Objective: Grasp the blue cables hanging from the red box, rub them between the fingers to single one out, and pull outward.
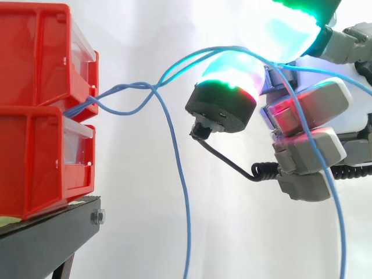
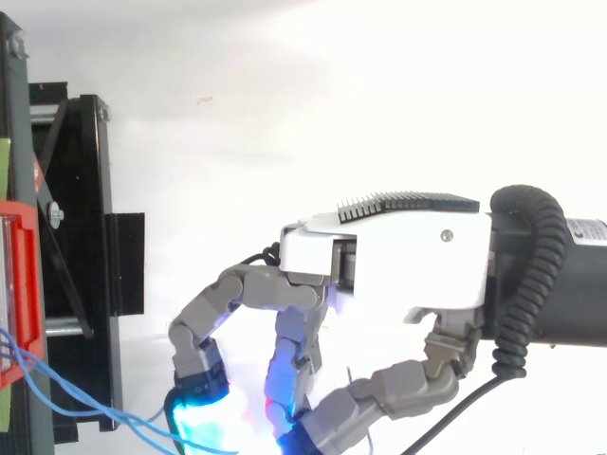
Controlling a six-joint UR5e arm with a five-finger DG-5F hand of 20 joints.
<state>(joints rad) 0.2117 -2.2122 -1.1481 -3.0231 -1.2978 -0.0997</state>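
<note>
You see the blue cables point(image 1: 133, 86) leaving the stacked red bins point(image 1: 35, 70) on the black stand point(image 1: 46, 238). They run rightward to the hand point(image 1: 305, 107), whose curled fingers pinch them between glowing pads. Loose lengths hang straight down.

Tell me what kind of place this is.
Likely a lab test rig: stacked red plastic bins on a black metal stand, white curtain behind, thin blue cables pinched in the robot hand.

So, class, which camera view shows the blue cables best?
The side view: the blue cables run from the red bins to the hand, pinched between its pads, then hang down. The top view catches a short stretch at its lower left.
</note>
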